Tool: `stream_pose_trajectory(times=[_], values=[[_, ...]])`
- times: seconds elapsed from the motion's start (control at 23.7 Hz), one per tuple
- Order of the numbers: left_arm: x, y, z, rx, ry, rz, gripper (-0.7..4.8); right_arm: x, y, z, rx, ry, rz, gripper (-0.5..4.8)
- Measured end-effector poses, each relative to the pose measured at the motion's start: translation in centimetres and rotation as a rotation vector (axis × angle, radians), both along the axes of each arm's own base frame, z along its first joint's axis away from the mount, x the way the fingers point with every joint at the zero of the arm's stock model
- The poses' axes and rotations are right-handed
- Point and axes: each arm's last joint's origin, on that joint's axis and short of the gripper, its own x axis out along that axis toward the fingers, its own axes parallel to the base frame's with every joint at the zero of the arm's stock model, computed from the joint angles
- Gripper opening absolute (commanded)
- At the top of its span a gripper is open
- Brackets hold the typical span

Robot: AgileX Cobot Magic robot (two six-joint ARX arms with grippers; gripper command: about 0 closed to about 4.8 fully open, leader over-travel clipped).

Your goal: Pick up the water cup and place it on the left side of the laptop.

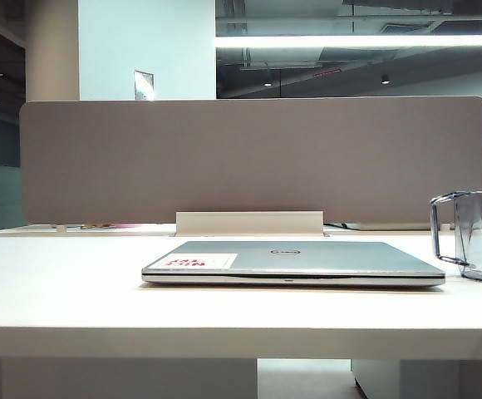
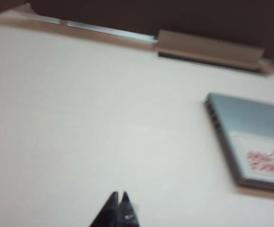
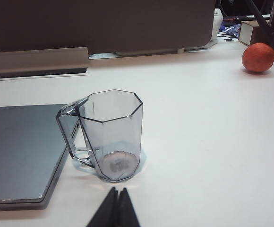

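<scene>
The water cup (image 3: 111, 135), clear smoky grey with faceted sides and a handle, stands upright on the white table just right of the laptop (image 1: 295, 262); its handle faces the laptop (image 3: 21, 151). At the exterior view's right edge the water cup (image 1: 474, 237) is partly cut off. The laptop (image 2: 252, 142) lies closed and flat, with a white-and-red sticker on its lid. My right gripper (image 3: 117, 190) is shut and empty, held well above the table, back in front of the cup. My left gripper (image 2: 119, 194) is shut and empty over bare table left of the laptop. Neither gripper shows in the exterior view.
A grey partition panel (image 1: 253, 158) with a pale bracket (image 1: 249, 223) runs along the table's back edge. An orange-red ball (image 3: 258, 57) lies on the table far right of the cup. A small box (image 3: 250, 30) and clutter sit beyond it.
</scene>
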Motion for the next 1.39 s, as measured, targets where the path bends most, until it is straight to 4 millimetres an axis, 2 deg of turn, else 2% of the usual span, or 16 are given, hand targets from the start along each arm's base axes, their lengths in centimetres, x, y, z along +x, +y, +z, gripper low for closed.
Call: stream_pose_trajectory(times=[0.08, 0.21, 0.34, 0.51, 0.72, 0.93, 1.06, 1.39], values=[[0.0, -0.2, 0.5, -0.086, -0.043, -0.078, -0.06, 0.0, 0.0, 0.0, 0.004, 0.000, 0.002, -0.06], [-0.1, -0.7, 1.5, -0.106, -0.131, -0.236, -0.06, 0.0, 0.2, 0.0, 0.037, -0.002, 0.067, -0.06], [-0.2, -1.0, 1.6, -0.107, -0.134, -0.348, -0.06, 0.0, 0.5, 0.0, 0.048, 0.002, 0.155, -0.06], [-0.3, -1.1, 1.6, -0.107, -0.133, -0.388, -0.06, -0.1, 0.8, -0.4, 0.064, 0.041, 0.288, -0.06], [-0.3, -1.1, 1.6, -0.107, -0.132, -0.389, -0.06, -0.1, 0.9, -0.8, 0.074, 0.086, 0.299, -0.06], [-0.8, -1.1, 4.0, -0.095, -0.196, -0.393, -0.06, -0.1, 0.9, -0.8, 0.074, 0.085, 0.299, -0.06], [-1.2, -1.1, 6.2, -0.083, -0.249, -0.397, -0.06, -0.1, 0.9, -0.8, 0.073, 0.085, 0.299, -0.06], [0.2, -1.2, 10.3, -0.095, -0.189, -0.407, -0.06, -0.1, 0.9, -0.8, 0.074, 0.085, 0.300, -0.06]])
